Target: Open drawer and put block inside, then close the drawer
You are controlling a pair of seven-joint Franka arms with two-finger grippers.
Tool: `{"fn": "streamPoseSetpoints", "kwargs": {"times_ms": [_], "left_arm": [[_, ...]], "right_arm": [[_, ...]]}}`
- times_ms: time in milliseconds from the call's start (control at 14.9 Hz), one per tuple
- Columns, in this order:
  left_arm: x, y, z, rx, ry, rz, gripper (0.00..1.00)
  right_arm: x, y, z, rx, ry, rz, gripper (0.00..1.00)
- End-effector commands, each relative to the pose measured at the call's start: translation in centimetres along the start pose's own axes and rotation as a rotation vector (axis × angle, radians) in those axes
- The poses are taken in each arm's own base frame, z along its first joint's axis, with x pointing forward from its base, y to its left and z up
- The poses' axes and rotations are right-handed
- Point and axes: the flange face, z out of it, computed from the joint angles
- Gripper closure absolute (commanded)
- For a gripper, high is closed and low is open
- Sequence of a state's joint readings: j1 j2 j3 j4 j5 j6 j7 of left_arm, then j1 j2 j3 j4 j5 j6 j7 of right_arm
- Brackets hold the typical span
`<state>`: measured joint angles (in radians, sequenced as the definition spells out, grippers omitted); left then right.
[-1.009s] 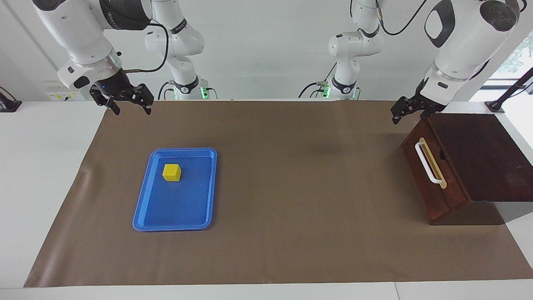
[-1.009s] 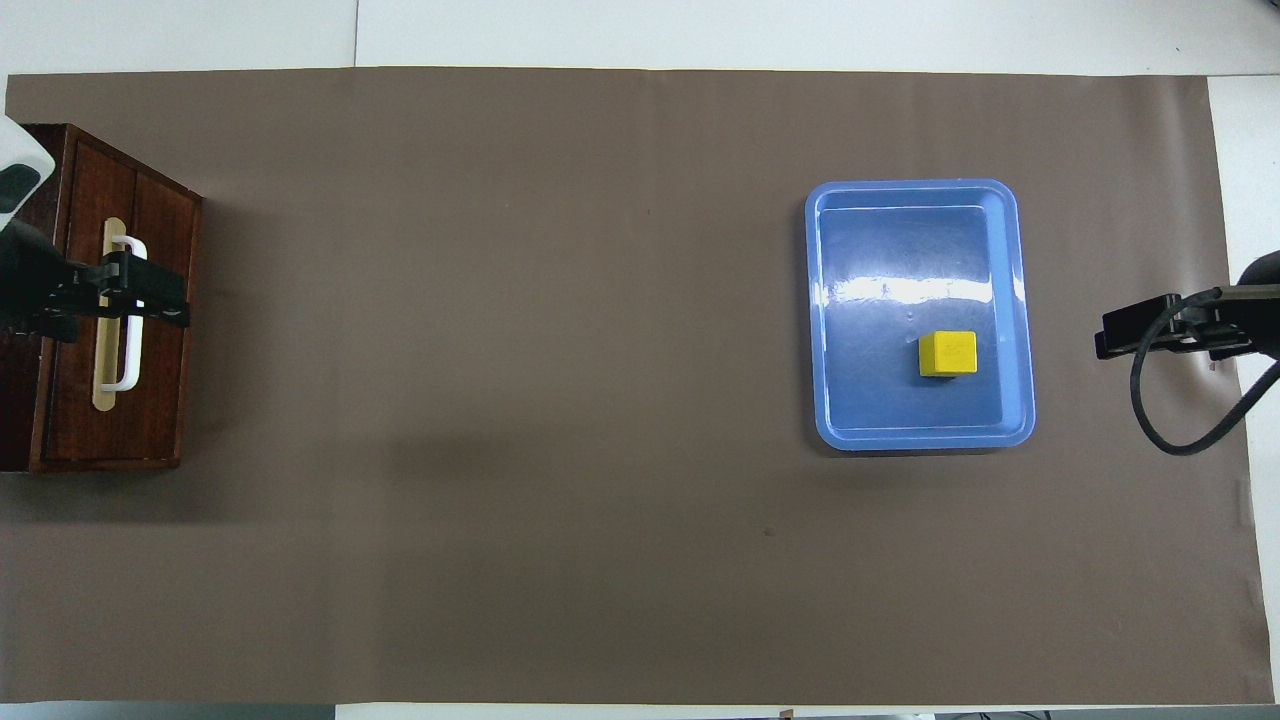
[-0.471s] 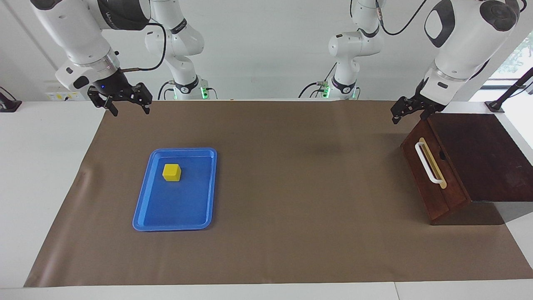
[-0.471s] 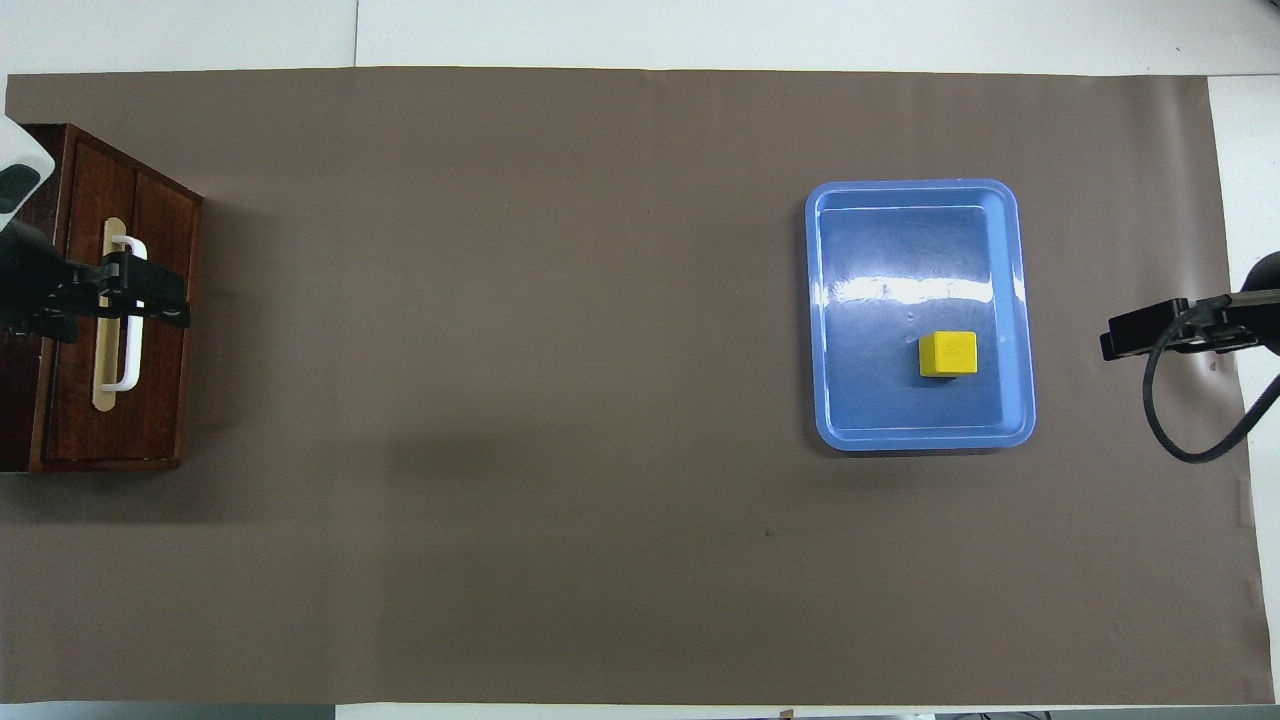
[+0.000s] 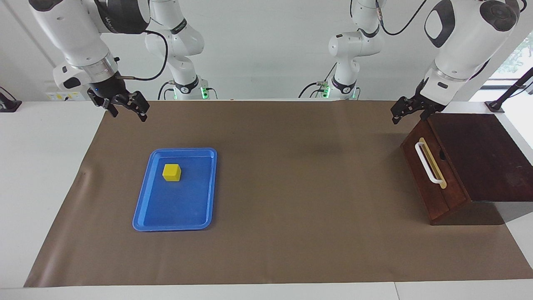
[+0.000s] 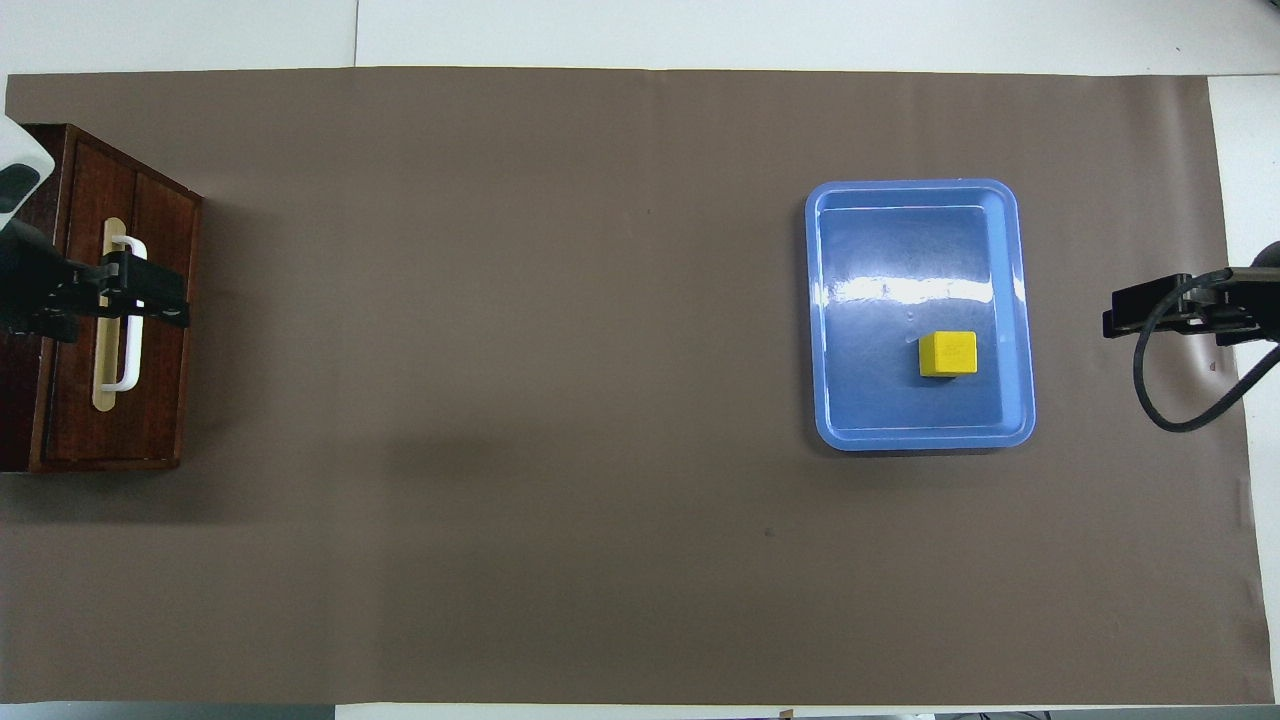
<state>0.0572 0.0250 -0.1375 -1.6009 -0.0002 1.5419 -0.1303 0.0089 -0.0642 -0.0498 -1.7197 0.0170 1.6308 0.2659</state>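
- The dark reddish-brown wooden drawer [image 5: 433,175] with a white bar handle [image 5: 427,163] on a pale yellow strip sat shut at the left arm's end of the brown table mat [image 5: 291,187].
- The small bright yellow cube block [image 5: 171,172] rested inside the blue plastic tray [image 5: 143,216], well apart from the drawer, toward the right arm's end, in the part of the tray nearer the robots.
- The left gripper [image 5: 404,111] hung in the air over the drawer's front edge, jaws spread wide, holding nothing.
- The right gripper [image 5: 123,109] hovered over the mat's edge, well apart from the drawer, jaws spread wide and empty.
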Motion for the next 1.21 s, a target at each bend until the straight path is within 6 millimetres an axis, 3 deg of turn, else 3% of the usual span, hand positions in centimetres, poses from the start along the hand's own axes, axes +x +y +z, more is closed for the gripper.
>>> {"fn": "streamPoseSetpoints", "kwargs": {"times_ms": [0, 269, 538, 874, 1143], "left_arm": [[-0.3, -0.1, -0.5, -0.012, 0.007, -0.002, 0.0], [-0.3, -0.1, -0.5, -0.013, 0.007, -0.002, 0.0], [-0.3, -0.1, -0.5, -0.013, 0.007, -0.002, 0.0], [-0.3, -0.1, -0.5, -0.013, 0.007, -0.002, 0.0], [-0.3, -0.1, -0.5, -0.013, 0.007, -0.002, 0.0]], "right_arm": [[0.6, 0.4, 1.0, 0.002, 0.002, 0.153, 0.0], [3.1, 0.9, 3.3, -0.001, 0.003, 0.316, 0.0], [6.1, -0.9, 5.5, 0.004, -0.007, 0.565, 0.0], [7.5, -2.6, 8.5, 0.058, -0.058, 0.864, 0.0], [8.7, -2.2, 9.9, 0.174, -0.168, 1.089, 0.0]]}}
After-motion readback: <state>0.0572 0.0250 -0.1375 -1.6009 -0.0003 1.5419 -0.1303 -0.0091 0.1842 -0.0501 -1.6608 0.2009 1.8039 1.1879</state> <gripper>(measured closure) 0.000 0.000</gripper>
